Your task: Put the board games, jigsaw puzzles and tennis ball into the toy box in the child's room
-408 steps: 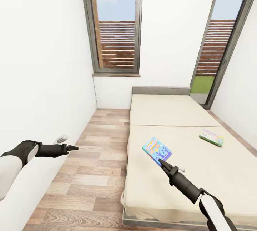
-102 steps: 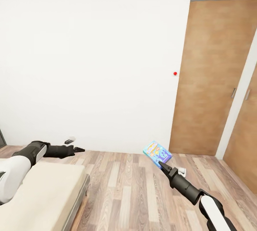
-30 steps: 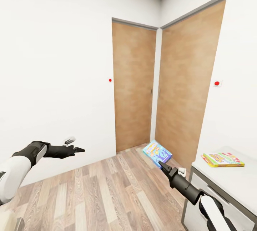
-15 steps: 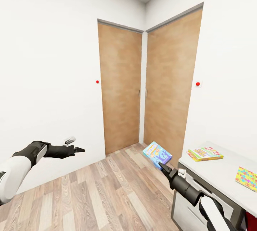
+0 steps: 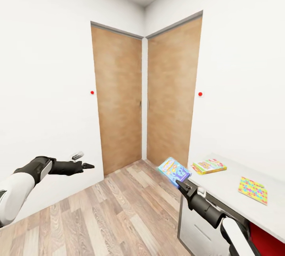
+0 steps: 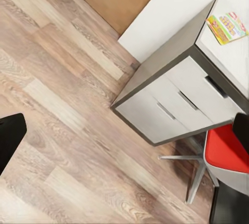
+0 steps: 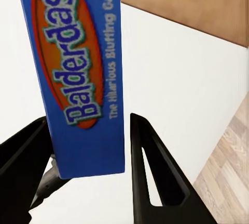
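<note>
Two plain wooden doors [image 5: 118, 97] meet at the corner of the white walls [image 5: 43, 70], a small red dot [image 5: 92, 92] beside each, above a wood-plank floor [image 5: 111, 212], while a grey drawer unit [image 6: 171, 104] and a red-seated chair [image 6: 225, 151] stand close together.

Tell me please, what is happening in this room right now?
The robot's right pincer holds a small blue board game in the air, near the corner of the table. On the table lie another board game and a jigsaw puzzle. The left pincer is held out over the wood floor, carrying nothing.
</note>
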Available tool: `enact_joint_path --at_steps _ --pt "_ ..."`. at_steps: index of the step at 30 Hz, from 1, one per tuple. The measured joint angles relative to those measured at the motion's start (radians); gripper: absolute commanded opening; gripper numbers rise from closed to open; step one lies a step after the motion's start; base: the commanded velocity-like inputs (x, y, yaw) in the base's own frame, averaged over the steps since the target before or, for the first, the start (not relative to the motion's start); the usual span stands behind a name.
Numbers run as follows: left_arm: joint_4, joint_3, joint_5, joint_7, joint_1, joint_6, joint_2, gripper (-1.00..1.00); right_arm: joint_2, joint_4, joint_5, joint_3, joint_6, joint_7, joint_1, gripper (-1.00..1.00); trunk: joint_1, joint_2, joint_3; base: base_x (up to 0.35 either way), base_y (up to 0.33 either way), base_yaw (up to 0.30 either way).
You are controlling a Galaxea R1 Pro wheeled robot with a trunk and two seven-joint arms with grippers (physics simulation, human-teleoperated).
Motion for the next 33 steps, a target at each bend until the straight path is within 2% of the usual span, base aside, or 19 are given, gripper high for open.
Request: enact_joint_path --at_steps 20,28,33 --pt "-0.001 0.001 0.001 -0.009 0.000 -0.001 0.000 1.00 0.000 0.001 0.000 0.000 0.000 0.000 0.000 -1.00 0.000 0.000 0.018 0.000 0.000 -0.246" --pt "-0.003 0.001 0.002 -0.011 0.000 0.000 0.001 1.00 -0.001 0.001 -0.001 0.001 -0.001 0.000 0.000 -1.00 -0.031 0.056 0.050 0.000 0.000 -0.241" --pt "-0.003 0.001 0.002 -0.007 0.000 0.000 0.001 1.00 -0.001 0.000 -0.004 0.004 -0.006 0.000 0.000 -1.00 -0.050 0.091 0.067 0.000 0.000 -0.074"
